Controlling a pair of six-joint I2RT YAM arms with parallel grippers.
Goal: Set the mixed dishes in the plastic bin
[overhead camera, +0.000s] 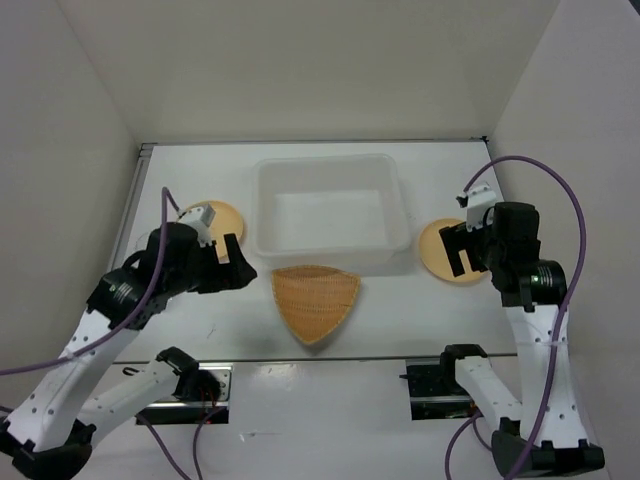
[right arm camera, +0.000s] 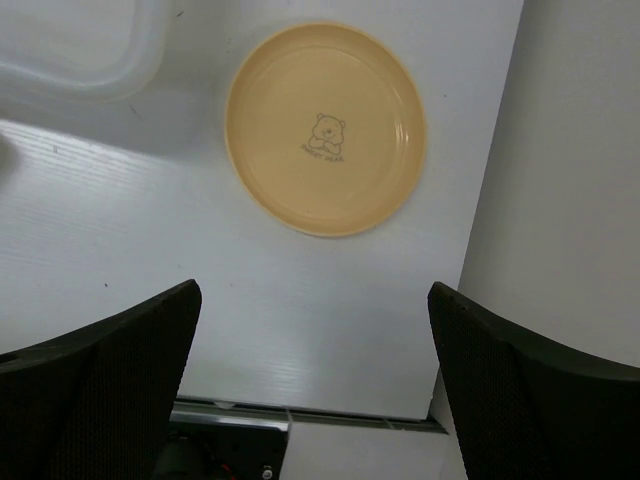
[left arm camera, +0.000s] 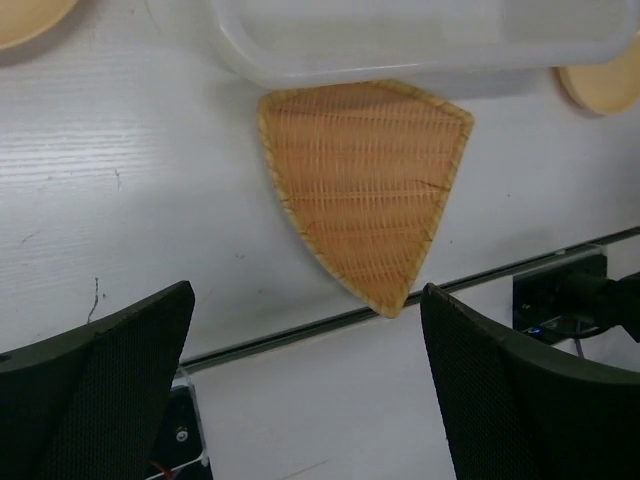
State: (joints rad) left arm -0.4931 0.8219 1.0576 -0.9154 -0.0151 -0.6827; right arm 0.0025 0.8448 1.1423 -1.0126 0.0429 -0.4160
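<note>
The translucent white plastic bin (overhead camera: 330, 215) stands at the table's middle, nothing showing inside it. A tan ribbed triangular dish (overhead camera: 315, 300) (left arm camera: 365, 180) lies just in front of the bin, its far edge at the bin's wall. One pale-orange plate (overhead camera: 215, 215) lies left of the bin, half hidden by my left arm. Another plate (overhead camera: 443, 250) (right arm camera: 325, 128), printed with a small bear, lies to the bin's right. My left gripper (overhead camera: 232, 265) (left arm camera: 305, 390) hovers open left of the ribbed dish. Over the right plate my right gripper (overhead camera: 462, 250) (right arm camera: 315, 385) is open and holds nothing.
White walls enclose the table on three sides; the right wall (right arm camera: 580, 180) runs close beside the bear plate. A metal strip (left arm camera: 300, 330) marks the table's near edge, with black mounts (overhead camera: 440, 385) below it.
</note>
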